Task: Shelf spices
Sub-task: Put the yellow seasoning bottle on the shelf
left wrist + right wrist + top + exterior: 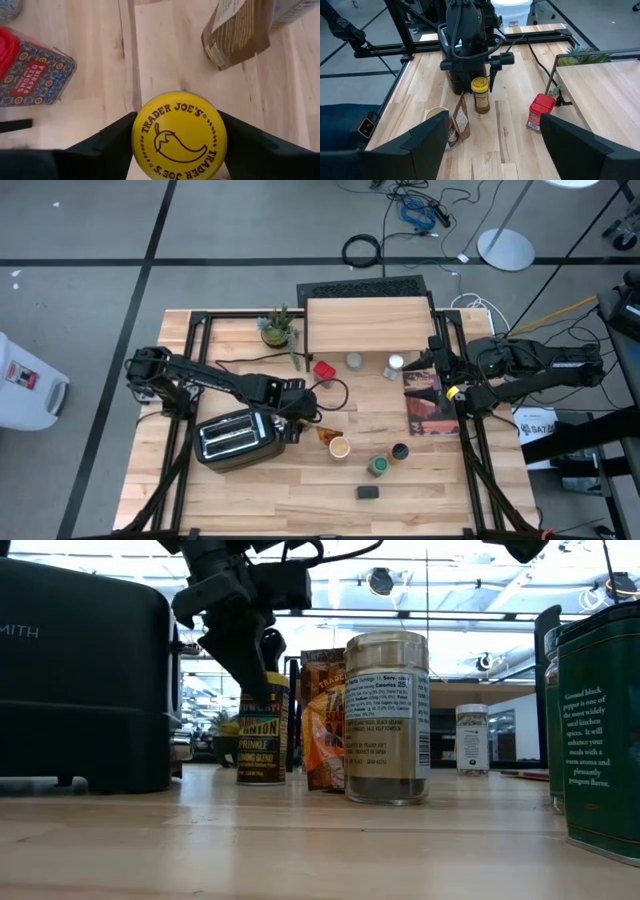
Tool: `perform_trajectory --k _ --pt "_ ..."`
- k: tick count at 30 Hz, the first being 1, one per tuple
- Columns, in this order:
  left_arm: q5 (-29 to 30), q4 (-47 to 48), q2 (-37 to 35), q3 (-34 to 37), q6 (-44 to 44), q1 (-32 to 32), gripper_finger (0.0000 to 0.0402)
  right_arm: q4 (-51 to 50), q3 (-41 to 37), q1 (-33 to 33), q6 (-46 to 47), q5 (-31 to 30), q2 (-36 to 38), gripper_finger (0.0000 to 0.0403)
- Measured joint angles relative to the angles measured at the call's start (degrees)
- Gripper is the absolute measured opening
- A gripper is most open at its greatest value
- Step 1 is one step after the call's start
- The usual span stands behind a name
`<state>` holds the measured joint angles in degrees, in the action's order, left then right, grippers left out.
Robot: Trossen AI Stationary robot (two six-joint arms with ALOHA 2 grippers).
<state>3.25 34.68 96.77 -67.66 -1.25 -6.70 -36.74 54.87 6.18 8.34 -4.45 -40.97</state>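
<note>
Both arms (200, 377) are matte black, built of chunky jointed segments with black cables looped alongside. The right arm (530, 365) wears a small yellow marking near its wrist. The fingers (425, 137) are broad, flat black wedges.

Nine spices (323, 369) stand on the surface (250, 490). There is one shelf (367, 325), one toaster (232, 438) and one potted plant (276, 328).
</note>
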Motion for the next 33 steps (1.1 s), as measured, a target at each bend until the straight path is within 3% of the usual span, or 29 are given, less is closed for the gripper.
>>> perform_trajectory --k 14,33 --pt "0.2 0.8 -0.6 -0.1 -0.7 0.0 0.0253 0.0 0.0 0.0 0.0 0.0 -0.1 0.0297" --pt "4.0 2.8 -8.9 -1.3 -0.8 0.0 0.0253 1.1 0.0 0.0 1.5 -1.6 -5.2 0.0297"
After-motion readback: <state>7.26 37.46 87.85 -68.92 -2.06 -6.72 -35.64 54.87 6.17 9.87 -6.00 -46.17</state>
